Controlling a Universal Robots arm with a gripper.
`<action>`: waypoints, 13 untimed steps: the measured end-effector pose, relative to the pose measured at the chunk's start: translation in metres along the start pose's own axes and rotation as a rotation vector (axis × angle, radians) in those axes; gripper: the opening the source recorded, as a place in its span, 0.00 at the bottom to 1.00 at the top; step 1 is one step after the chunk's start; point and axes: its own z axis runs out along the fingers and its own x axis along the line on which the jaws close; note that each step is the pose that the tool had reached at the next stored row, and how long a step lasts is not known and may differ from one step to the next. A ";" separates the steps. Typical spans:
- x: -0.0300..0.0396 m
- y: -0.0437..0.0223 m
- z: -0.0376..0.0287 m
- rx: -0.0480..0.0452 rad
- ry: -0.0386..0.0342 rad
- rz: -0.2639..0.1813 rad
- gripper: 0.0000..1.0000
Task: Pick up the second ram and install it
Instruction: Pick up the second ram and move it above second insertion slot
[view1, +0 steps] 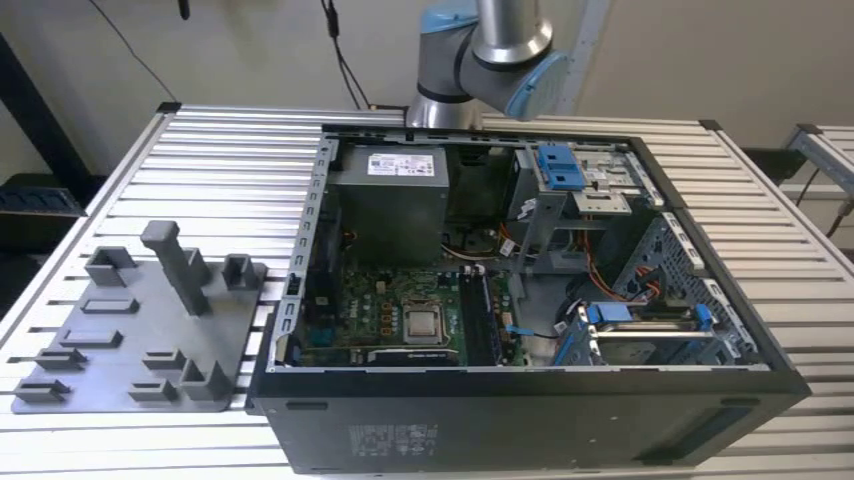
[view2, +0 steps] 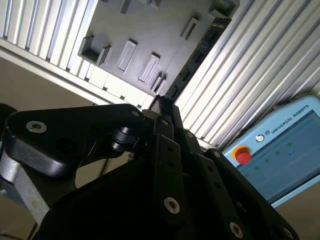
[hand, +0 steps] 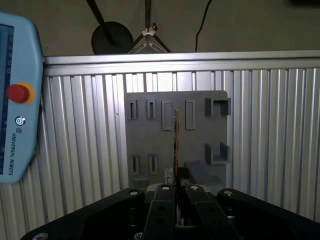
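I see the tool clamped tight on the second ram, which shows edge-on in the first wrist view. In the second wrist view it's a dark stick running out from the fingertips. The stick points at the grey holder tray on the slatted desk; it doesn't touch it. A teach pendant lies beside the tray. In the exterior view, the open PC case sits at the exterior view's right of the tray.

arm: silver tube, grey joints, pale-blue caps | jaws: black linkage bars, silver screws, round pivots
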 end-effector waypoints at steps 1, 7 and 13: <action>0.0000 0.0000 -0.0001 -0.0001 0.0001 0.000 0.14; -0.0003 -0.0057 0.0001 0.0000 0.0000 0.000 0.14; -0.0011 -0.0183 0.0003 -0.0006 0.0000 0.000 0.14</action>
